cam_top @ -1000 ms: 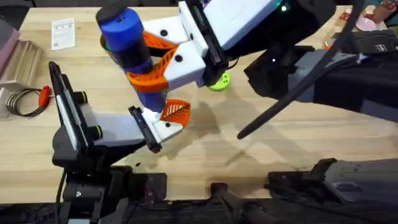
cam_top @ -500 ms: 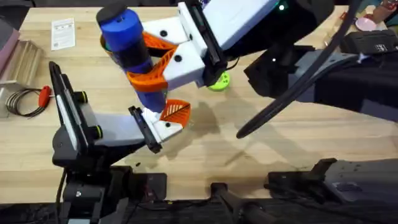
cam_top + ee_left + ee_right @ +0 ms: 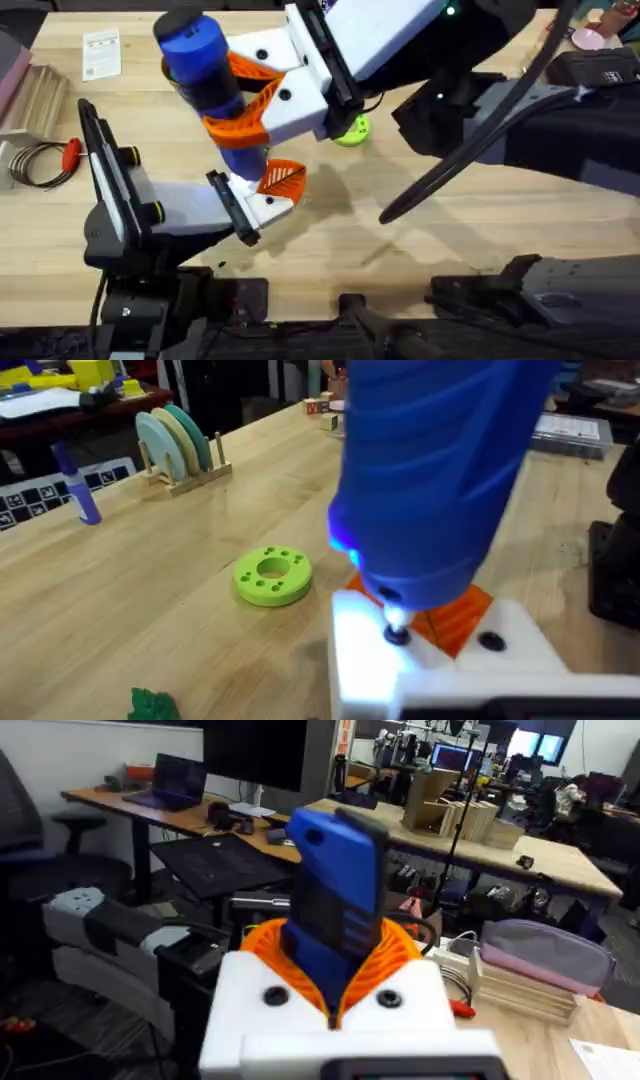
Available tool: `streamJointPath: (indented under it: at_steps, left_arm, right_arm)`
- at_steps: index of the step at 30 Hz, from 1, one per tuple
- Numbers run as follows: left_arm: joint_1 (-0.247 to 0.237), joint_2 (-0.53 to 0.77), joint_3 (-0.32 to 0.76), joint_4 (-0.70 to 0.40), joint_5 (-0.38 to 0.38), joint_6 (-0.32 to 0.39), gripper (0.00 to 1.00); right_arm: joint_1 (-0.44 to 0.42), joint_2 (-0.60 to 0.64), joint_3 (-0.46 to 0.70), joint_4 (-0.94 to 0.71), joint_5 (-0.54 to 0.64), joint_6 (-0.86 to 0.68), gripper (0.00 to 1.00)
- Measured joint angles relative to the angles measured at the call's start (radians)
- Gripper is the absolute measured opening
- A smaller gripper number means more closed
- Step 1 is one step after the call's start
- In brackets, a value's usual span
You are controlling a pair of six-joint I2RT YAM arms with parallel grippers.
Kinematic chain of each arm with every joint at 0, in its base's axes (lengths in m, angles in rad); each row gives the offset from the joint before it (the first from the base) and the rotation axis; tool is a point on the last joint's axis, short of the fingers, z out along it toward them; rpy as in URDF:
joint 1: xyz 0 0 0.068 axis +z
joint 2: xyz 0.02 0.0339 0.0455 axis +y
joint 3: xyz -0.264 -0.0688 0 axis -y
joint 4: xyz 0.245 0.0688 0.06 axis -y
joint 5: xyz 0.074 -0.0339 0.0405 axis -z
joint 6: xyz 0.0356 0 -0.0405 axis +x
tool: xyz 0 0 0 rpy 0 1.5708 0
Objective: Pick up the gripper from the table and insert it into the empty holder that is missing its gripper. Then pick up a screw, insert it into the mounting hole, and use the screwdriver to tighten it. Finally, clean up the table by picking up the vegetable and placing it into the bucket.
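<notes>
One blue screwdriver [image 3: 205,75] stands upright between the jaws of your right gripper [image 3: 250,100], which are closed tight on its fat body so it cannot wobble while it turns. Its thin metal tip points straight down into the white holder [image 3: 400,660], right where the screw hole seems to be. The small orange gripper [image 3: 281,179] already sits in that holder, just below your jaws. Your left gripper's jaws are shut. The vegetable [image 3: 152,705] lies well off to the side on the table [image 3: 420,240], near the lime-green disc [image 3: 272,576], waiting for cleanup.
</notes>
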State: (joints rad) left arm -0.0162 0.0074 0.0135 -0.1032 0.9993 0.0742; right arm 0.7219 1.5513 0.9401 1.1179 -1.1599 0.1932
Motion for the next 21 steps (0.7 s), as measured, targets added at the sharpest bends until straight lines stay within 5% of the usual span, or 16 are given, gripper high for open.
streamJointPath:
  at_steps: [11, 17, 21]
  left_arm:
    - [0.0, -0.002, 0.0, 0.001, -0.001, 0.001, 0.004]
    - [0.0, -0.002, 0.0, 0.001, 0.0, 0.001, 0.004]
    - [0.0, -0.002, 0.0, 0.001, 0.0, 0.001, 0.004]
  right_arm:
    - [-0.008, -0.013, 0.026, 0.185, 0.045, 0.062, 0.023]
    - [-0.044, -0.066, 0.127, 0.1, 0.049, 0.072, 0.023]
    - [-0.07, -0.086, 0.19, -0.118, 0.049, 0.067, 0.023]
